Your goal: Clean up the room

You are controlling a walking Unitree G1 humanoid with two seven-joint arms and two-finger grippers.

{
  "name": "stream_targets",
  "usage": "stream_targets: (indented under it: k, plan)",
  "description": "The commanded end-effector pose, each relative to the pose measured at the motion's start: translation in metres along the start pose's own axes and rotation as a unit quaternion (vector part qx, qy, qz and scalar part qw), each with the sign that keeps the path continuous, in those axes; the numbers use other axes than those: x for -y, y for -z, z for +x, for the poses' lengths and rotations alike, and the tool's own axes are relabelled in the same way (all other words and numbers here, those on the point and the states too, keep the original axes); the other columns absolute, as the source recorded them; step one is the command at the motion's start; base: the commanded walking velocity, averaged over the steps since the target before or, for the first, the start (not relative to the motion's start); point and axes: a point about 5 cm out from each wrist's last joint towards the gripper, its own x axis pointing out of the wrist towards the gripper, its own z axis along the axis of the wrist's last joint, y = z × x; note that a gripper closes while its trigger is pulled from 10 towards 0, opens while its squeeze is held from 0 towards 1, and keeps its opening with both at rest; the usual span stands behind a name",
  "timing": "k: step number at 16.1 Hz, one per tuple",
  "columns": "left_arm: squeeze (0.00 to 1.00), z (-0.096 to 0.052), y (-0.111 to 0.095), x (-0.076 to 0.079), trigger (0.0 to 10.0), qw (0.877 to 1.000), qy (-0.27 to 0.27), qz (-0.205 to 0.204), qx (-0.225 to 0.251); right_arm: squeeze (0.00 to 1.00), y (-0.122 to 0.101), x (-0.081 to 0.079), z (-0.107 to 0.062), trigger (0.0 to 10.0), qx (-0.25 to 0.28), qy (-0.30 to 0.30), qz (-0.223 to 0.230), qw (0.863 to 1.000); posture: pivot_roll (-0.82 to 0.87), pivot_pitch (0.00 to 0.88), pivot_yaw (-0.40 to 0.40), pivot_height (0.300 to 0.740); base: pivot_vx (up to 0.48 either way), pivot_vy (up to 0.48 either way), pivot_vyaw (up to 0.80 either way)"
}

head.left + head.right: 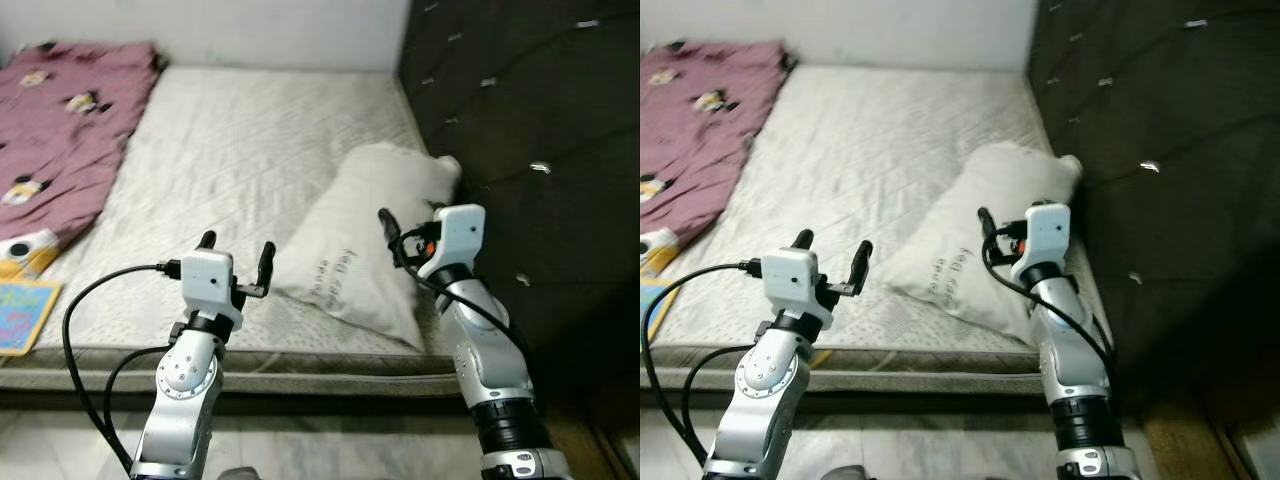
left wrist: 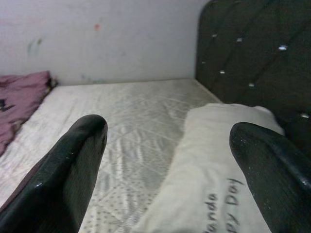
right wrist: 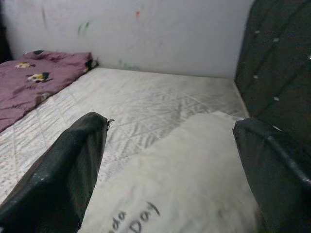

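Pillow lies on the bare mattress, on the robot's right side, top corner up against the dark tufted headboard. Its long axis runs diagonally: from the near mattress edge, roughly centre, up and away to the right toward the headboard. Printed text sits at the near end.

Right gripper is the farther-forward one, hovering above the pillow's right half, close to the headboard side. Fingers spread wide, nothing between them; the right wrist view looks straight down the pillow with a finger on either side of the frame. No contact, well clear of the fabric.

Left gripper sits over the mattress just beside the pillow's near-left corner, also spread and empty. In the left wrist view the pillow is off toward one finger, not centred.

So the pillow is ahead and between the two arms, biased right. Judgement: right arm takes the far/upper end, left needs to shift inward to catch the lower corner if it's a two-arm lift.

Maroon blanket is bunched at the far left of the bed, well apart from both grippers. A colourful book lies at the near left edge.
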Motion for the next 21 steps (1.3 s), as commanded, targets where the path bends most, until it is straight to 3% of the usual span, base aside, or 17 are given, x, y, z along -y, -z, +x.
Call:
stream_targets:
  k: [1,3,14,17,21]
  plan:
    - [0.00,0.000,-0.002,0.000,10.0,1.000,0.002,0.001,0.005,0.00,-0.007,-0.001,0.003,10.0,0.011,-0.003,-0.004,1.000,-0.01,0.000,-0.007,0.740,0.401,0.000,0.00]
    - [0.00,0.000,-0.002,0.000,10.0,1.000,0.002,0.000,0.004,0.00,-0.007,-0.001,0.003,10.0,0.011,-0.003,-0.005,1.000,-0.02,0.000,-0.007,0.740,0.386,0.000,0.00]
    - [0.00,0.000,0.002,-0.001,10.0,1.000,-0.010,0.001,-0.012,0.00,-0.004,0.000,0.001,10.0,0.005,0.001,-0.003,1.000,-0.01,0.000,-0.005,0.740,0.000,0.000,0.00]
    - [0.00,0.001,0.002,-0.002,10.0,1.000,-0.013,0.001,-0.012,0.00,-0.004,0.001,0.001,10.0,0.004,0.003,0.000,1.000,-0.02,0.000,-0.003,0.740,0.000,0.000,-0.72]
    - [0.00,-0.008,-0.001,-0.027,10.0,0.995,-0.093,0.024,-0.008,0.00,-0.007,0.008,-0.002,10.0,0.009,0.024,-0.004,1.000,-0.01,0.000,-0.002,0.740,0.000,0.000,0.00]
